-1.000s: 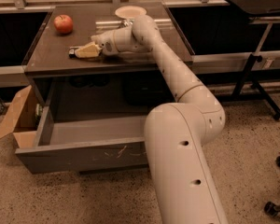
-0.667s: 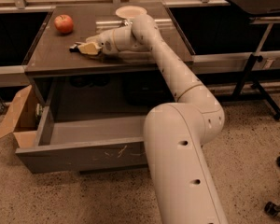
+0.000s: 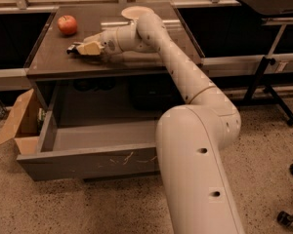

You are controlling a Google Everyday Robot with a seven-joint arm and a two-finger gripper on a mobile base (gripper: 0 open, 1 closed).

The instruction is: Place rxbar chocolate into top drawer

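My gripper (image 3: pixel 82 48) is over the left part of the dark tabletop (image 3: pixel 53 57), at the end of my arm, which reaches in from the lower right. Its tan fingers (image 3: pixel 92 48) are closed on the rxbar chocolate (image 3: pixel 72 48), a small dark bar whose end sticks out to the left of the fingertips, just above the table surface. The top drawer (image 3: pixel 88 163) stands pulled open below the table. It is grey with white scratch marks on its front panel, and its pale interior has dark objects at the back.
A red apple (image 3: pixel 67 24) sits at the table's back left. A pale round disc (image 3: pixel 135 11) lies at the back edge. A brown cardboard box (image 3: pixel 18 123) stands on the floor left of the drawer. A black stand (image 3: pixel 268 57) is at the right.
My gripper has closed its fingers on the dark bar and moved slightly up. The drawer, apple and box have not moved.
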